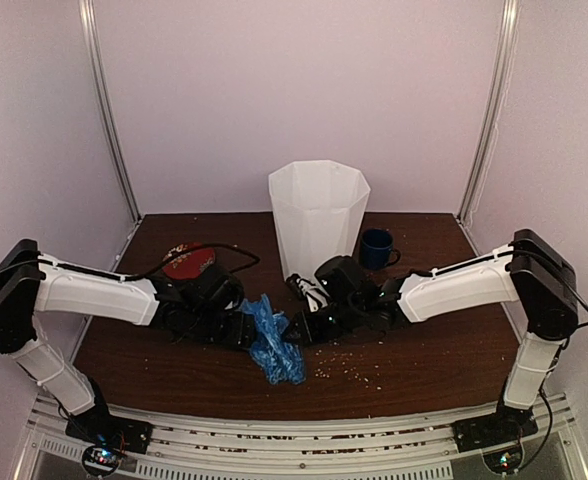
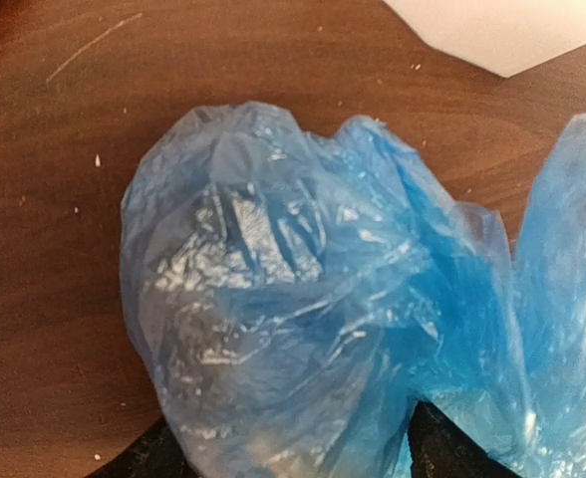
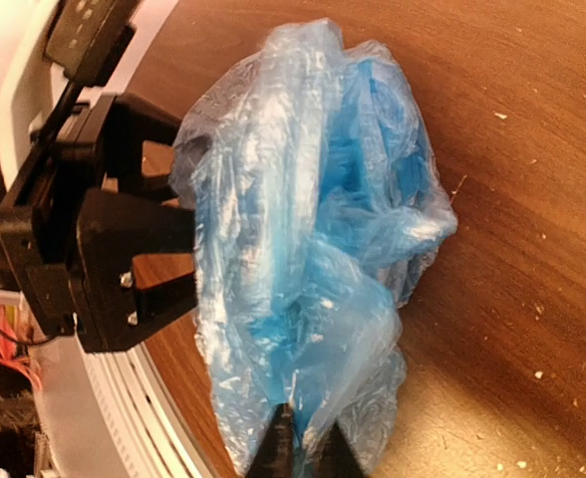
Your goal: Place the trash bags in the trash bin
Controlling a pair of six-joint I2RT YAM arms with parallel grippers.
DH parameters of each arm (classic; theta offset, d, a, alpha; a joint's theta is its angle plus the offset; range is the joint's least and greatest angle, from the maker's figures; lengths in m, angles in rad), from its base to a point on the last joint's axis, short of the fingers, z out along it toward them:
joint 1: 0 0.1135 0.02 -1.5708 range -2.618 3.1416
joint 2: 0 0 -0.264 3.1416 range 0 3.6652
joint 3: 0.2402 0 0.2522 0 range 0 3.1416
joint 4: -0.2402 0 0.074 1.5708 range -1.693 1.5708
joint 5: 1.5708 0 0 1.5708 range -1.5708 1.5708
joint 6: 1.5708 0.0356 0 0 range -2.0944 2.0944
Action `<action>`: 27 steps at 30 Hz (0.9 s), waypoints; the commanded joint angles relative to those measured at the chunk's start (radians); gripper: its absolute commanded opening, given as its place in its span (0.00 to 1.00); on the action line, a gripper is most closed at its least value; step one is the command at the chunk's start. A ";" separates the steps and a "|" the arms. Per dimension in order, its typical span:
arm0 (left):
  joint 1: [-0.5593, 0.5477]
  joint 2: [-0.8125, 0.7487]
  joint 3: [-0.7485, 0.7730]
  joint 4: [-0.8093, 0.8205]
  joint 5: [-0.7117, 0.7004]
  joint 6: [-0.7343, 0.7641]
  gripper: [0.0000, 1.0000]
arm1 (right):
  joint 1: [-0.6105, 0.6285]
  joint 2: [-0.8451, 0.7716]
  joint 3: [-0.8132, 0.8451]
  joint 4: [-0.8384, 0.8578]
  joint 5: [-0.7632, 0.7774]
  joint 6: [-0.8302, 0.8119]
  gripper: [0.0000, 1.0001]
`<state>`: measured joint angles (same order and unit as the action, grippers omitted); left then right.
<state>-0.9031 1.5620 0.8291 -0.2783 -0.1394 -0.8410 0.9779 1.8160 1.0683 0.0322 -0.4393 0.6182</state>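
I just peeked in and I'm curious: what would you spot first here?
The crinkly blue trash bag pops out first, lying in the middle of the brown table. The right pincer is pinched on it and the left pincer is open around it. Just behind stands a tall white trash bin, with a dark blue mug at its right.
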 commanded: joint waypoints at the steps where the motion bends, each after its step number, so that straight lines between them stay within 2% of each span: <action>1: 0.010 -0.017 0.050 0.013 -0.024 0.040 0.74 | 0.005 -0.040 0.001 0.007 -0.002 -0.005 0.02; 5: 0.019 -0.074 0.080 -0.090 -0.070 0.055 0.81 | 0.006 -0.127 0.034 -0.081 0.079 -0.018 0.00; 10: 0.019 -0.285 0.175 -0.243 -0.142 0.106 0.87 | 0.011 -0.266 0.130 -0.242 0.202 -0.042 0.00; 12: 0.019 -0.363 0.217 -0.244 -0.106 0.142 0.88 | 0.016 -0.310 0.146 -0.281 0.251 -0.048 0.00; 14: 0.018 -0.410 0.220 -0.179 0.022 0.194 0.87 | 0.023 -0.342 0.141 -0.296 0.268 -0.062 0.00; 17: 0.019 -0.378 0.207 -0.136 0.198 0.194 0.79 | 0.025 -0.366 0.096 -0.273 0.271 -0.070 0.00; 20: 0.019 -0.325 0.190 -0.139 0.229 0.140 0.71 | 0.024 -0.366 0.065 -0.223 0.274 -0.078 0.00; 22: 0.020 -0.309 0.162 -0.086 0.250 0.115 0.73 | 0.025 -0.356 0.060 -0.209 0.271 -0.087 0.00; 24: 0.033 -0.277 0.143 -0.028 0.280 0.101 0.81 | 0.026 -0.346 0.042 -0.184 0.264 -0.091 0.00; 27: 0.084 -0.223 0.143 -0.002 0.309 0.066 0.84 | 0.027 -0.328 0.020 -0.180 0.251 -0.098 0.00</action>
<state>-0.8715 1.3060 0.9783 -0.3847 0.0895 -0.7273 0.9985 1.4734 1.1152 -0.1806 -0.1997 0.5449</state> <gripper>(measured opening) 0.827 0.015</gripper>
